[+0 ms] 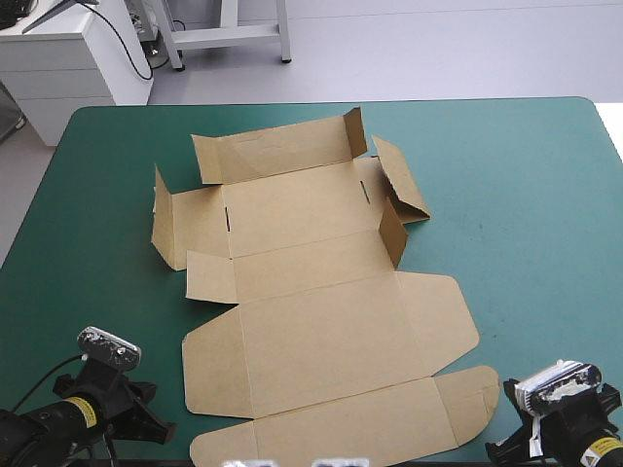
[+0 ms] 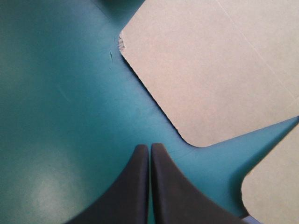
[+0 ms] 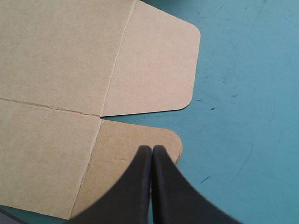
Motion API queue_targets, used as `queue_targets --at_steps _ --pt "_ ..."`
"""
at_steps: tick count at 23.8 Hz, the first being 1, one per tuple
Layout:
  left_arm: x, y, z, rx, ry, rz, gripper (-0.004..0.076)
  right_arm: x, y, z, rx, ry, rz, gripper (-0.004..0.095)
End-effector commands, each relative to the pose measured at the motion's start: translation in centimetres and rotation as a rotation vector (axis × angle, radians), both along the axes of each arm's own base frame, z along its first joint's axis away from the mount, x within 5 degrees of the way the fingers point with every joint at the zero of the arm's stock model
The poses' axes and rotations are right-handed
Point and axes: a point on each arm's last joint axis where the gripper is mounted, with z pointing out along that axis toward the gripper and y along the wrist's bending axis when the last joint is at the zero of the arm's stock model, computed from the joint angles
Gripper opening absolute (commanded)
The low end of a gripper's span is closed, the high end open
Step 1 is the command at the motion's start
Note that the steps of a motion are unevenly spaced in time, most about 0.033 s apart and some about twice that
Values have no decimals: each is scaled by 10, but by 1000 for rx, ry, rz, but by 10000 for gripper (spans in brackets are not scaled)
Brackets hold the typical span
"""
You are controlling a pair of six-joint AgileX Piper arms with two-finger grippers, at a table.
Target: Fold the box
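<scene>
The left gripper [image 2: 150, 145] is pinched fully together and holds nothing, poised over bare teal-green cover [image 2: 56, 116]. A rounded corner of the box [image 2: 210, 70] lies just ahead of it and to its right, not touching. The box is a cut sheet of brown board, spread across the middle of the table between the two grippers and stretching away ahead of them. Its near panels and rounded flaps lie flat. At the far end a long wall and the side flaps stand partly raised. The right gripper [image 3: 152, 147] is likewise closed and empty, its tips over the nearest rounded flap. A yellow sticker [image 1: 80, 411] on each wrist carries print too small to read.
</scene>
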Motion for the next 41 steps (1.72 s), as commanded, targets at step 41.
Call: queue_targets --at_steps 41 --pt "4 -2 9 -18 -57 -13 -8 343 94 109 -145 93 60 -9"
